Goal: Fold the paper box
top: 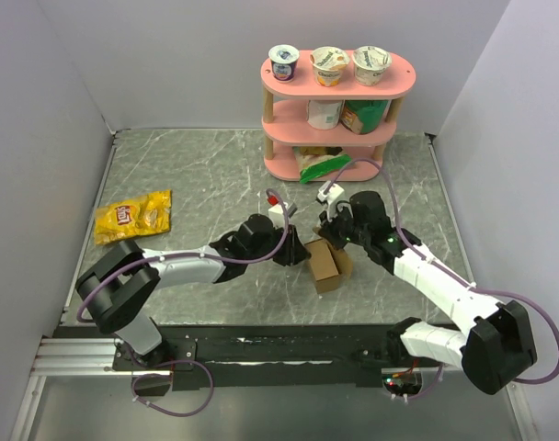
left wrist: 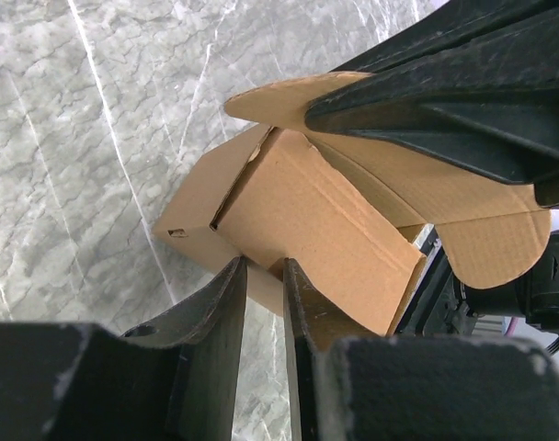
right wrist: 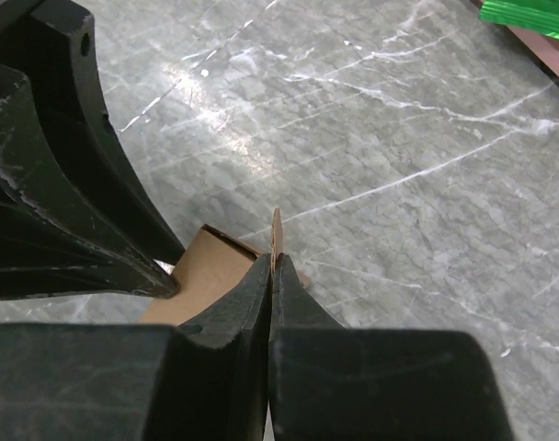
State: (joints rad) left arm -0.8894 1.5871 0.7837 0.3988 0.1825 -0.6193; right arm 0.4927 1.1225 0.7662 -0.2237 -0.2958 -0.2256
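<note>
My left hand rests against one wall of the paper box, steadying it mid-tabletop. My right hand pinches its thin flap, likely to fold it over the open top.

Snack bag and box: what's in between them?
The left gripper lies between the snack bag and the box, touching the box's near wall. The top view shows it.

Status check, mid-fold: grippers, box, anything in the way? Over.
Left gripper against box wall. Right gripper shut on lid flap; box half-formed, top open. Bag and shelf stand apart, not in the way.
</note>
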